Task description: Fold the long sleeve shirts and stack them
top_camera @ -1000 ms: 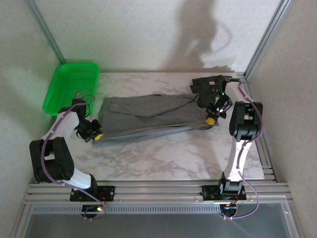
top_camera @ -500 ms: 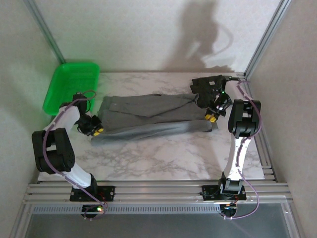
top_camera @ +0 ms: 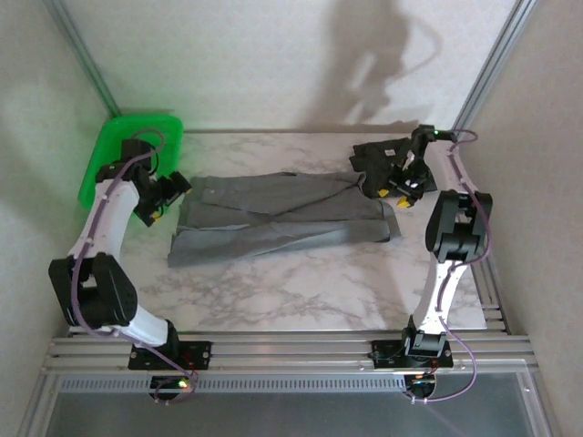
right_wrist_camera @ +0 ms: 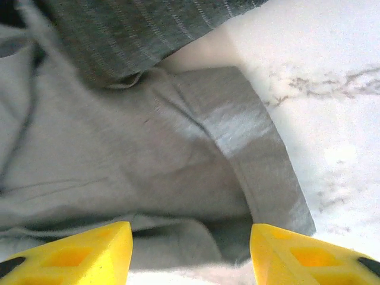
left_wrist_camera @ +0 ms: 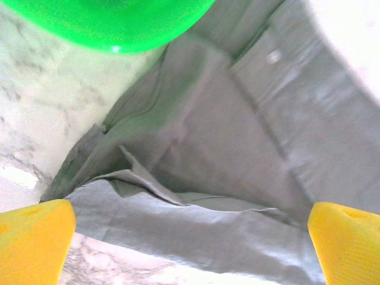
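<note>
The medium grey shirt lies folded into a long band across the middle of the marble table. The charcoal shirt lies folded at the back right, touching the grey one's right end. My left gripper hovers at the grey shirt's left end, open, its yellow fingertips wide apart over grey folds. My right gripper hangs over the right end, open too, with grey cloth below and between its fingertips. Striped charcoal cloth shows above it.
A green plastic tray sits at the back left corner, close behind my left gripper; its rim is right beside the shirt's edge. Bare marble stretches in front of the shirt. Frame posts stand at the back corners.
Both grippers have pulled back toward the far side, the left toward the tray, the right toward the charcoal shirt. The grey shirt's left end has stayed about where it was.
</note>
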You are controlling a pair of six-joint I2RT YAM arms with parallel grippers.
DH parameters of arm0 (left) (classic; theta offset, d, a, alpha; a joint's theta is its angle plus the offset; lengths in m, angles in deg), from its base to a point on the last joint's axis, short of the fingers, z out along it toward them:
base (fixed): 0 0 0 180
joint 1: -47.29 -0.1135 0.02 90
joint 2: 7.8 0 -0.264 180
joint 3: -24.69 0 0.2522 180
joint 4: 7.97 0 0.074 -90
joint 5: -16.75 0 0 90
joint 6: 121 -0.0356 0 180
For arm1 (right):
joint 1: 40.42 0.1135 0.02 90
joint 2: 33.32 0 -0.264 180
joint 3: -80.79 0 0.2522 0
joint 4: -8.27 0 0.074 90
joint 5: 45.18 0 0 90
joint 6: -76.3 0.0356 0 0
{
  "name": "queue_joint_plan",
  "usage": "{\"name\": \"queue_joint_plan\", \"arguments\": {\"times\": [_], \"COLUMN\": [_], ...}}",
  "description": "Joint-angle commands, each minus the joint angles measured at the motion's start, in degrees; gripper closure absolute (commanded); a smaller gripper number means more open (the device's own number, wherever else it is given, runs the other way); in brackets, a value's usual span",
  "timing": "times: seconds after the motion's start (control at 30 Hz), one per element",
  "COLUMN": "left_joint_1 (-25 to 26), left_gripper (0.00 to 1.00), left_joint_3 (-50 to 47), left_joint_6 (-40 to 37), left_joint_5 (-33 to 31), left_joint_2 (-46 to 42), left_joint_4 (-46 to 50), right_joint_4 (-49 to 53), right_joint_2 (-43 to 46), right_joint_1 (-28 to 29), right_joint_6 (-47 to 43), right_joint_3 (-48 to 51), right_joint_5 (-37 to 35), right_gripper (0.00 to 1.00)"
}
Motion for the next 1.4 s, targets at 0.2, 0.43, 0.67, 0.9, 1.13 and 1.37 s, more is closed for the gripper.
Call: {"name": "queue_joint_plan", "arguments": {"times": [0.2, 0.43, 0.67, 0.9, 1.13, 1.37], "left_joint_1": [12.8, 12.6, 9.6, 8.6, 9.3, 9.3], "left_gripper": [0.82, 1.00, 1.00, 1.00, 1.00, 0.90], "left_joint_3": [-9.0, -17.2, -25.8, -31.4, -41.7, -45.6], "left_joint_6": [10.8, 7.4, 6.4, 7.6, 14.4, 18.1], "left_joint_5": [4.4, 1.4, -6.9, -11.5, -14.5, -11.4], "left_joint_2": [-5.2, 2.2, 6.7, 10.1, -3.5, -15.5], "left_joint_4": [-11.8, -20.4, -27.1, -30.7, -23.5, -18.5], "right_joint_4": [-6.7, -11.4, -14.2, -14.1, -9.1, -10.4], "right_joint_2": [7.0, 0.5, -4.8, -4.9, 4.7, 13.7], "right_joint_1": [5.7, 5.5, 3.4, 3.8, 5.6, 6.6], "right_joint_6": [1.2, 4.8, 8.0, 7.3, 13.3, 17.6], "right_joint_3": [16.4, 20.3, 19.4, 22.9, 33.8, 45.6], "right_joint_5": [8.8, 4.8, 1.3, 0.7, -5.8, -5.5], "right_gripper": [0.96, 1.00, 0.98, 0.96, 0.94, 0.81]}}
